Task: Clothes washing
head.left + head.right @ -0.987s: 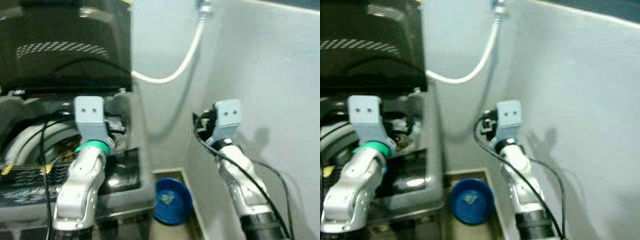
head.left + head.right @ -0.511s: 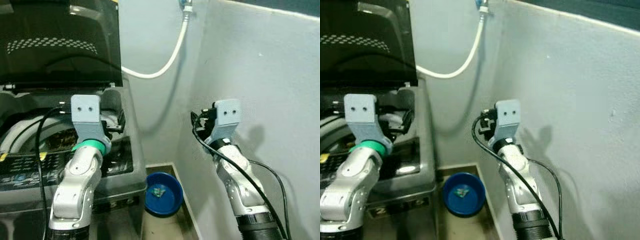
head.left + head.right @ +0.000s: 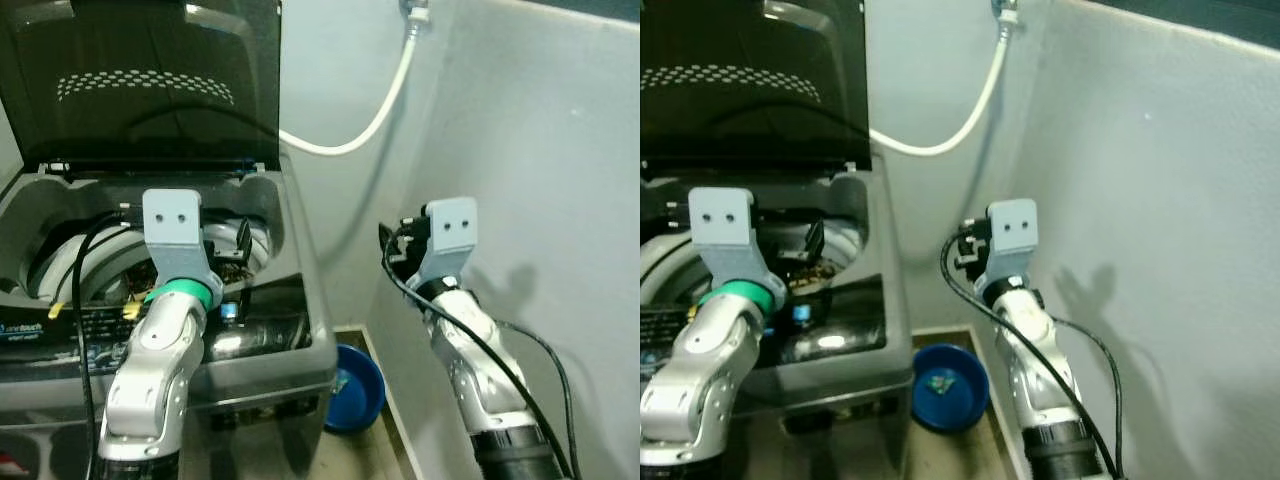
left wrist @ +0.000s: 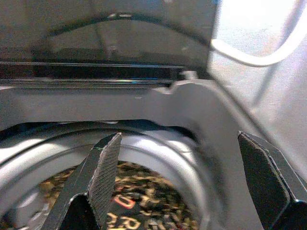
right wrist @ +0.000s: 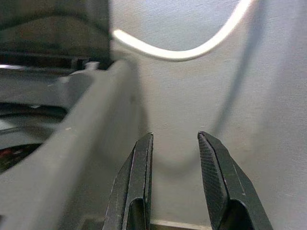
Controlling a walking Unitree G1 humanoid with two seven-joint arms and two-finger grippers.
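A grey top-loading washing machine (image 3: 300, 350) stands with its dark tinted lid (image 3: 150, 90) raised. Dark, brown-patterned clothes (image 4: 144, 211) lie in its drum. My left gripper (image 3: 232, 248) hangs over the right side of the drum opening. In the left wrist view this gripper (image 4: 178, 136) is open wide with nothing between its fingers. My right gripper (image 3: 400, 245) is held up to the right of the machine, close to the wall. In the right wrist view its fingers (image 5: 139, 182) stand a little apart and hold nothing.
A white hose (image 3: 370, 120) loops from a tap on the back wall to the machine. A blue basin (image 3: 358, 385) sits on the floor between the machine and the pale right wall (image 3: 540, 150). The control panel (image 3: 60, 325) runs along the machine's front edge.
The whole view has swung, so the washing machine now shows further right and more fully. Both arms keep much the same pose in the picture.
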